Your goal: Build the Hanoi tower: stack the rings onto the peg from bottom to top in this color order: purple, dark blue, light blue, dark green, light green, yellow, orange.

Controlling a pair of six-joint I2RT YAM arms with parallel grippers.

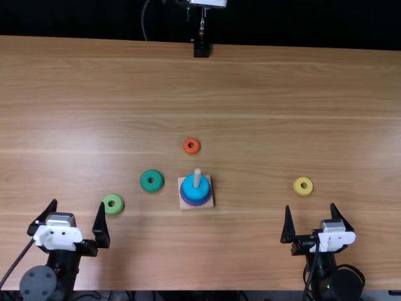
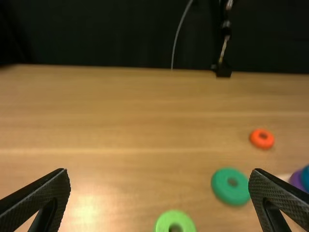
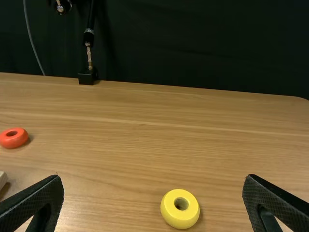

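My left gripper point(image 1: 79, 202) stands open near the light green ring point(image 1: 113, 204); my right gripper point(image 1: 310, 205) is open just below the yellow ring point(image 1: 302, 186). A light blue ring point(image 1: 195, 187) sits around the wooden peg point(image 1: 197, 178), with a purple-blue edge beneath it, on the square base point(image 1: 188, 206). The dark green ring point(image 1: 151, 180) and orange ring point(image 1: 192, 146) lie flat. In the left wrist view, the open left gripper point(image 2: 159, 171) has the light green ring point(image 2: 175, 222) beyond it. From the right wrist, the open right gripper point(image 3: 153, 176) faces the yellow ring point(image 3: 180, 209).
Beyond the wooden table's far edge point(image 1: 113, 39) hangs a dark cloth. A black mount point(image 1: 201, 49) stands at that edge behind the rings. Cables lie by the arm bases at the near edge.
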